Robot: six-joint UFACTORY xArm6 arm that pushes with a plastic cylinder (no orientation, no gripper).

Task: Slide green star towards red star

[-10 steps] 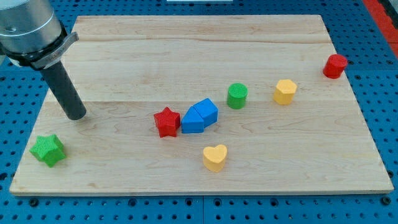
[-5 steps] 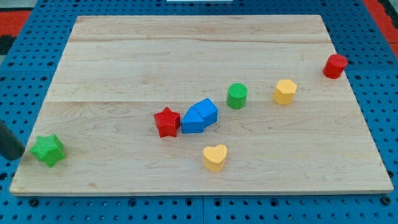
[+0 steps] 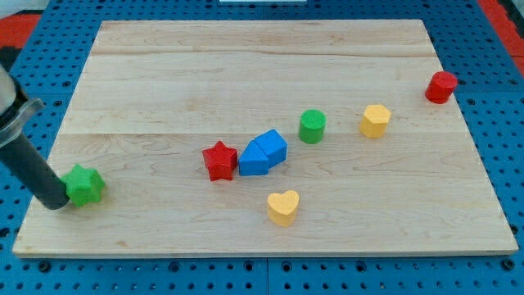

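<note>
The green star (image 3: pixel 84 185) lies near the board's lower left corner. My tip (image 3: pixel 54 201) is touching its left side, with the dark rod rising up and to the view's left. The red star (image 3: pixel 219 160) lies near the board's middle, well to the right of the green star, and has two blue blocks (image 3: pixel 263 152) on its right.
A green cylinder (image 3: pixel 312 126) stands right of the blue blocks. A yellow heart (image 3: pixel 283 206) lies below them. A yellow block (image 3: pixel 376 120) and a red cylinder (image 3: pixel 441 87) lie toward the view's right. The wooden board (image 3: pixel 246 57) sits on a blue pegboard.
My tip swung from above the green star out past the board's left edge, then came in against its left side. The green star slid a little right and up.
</note>
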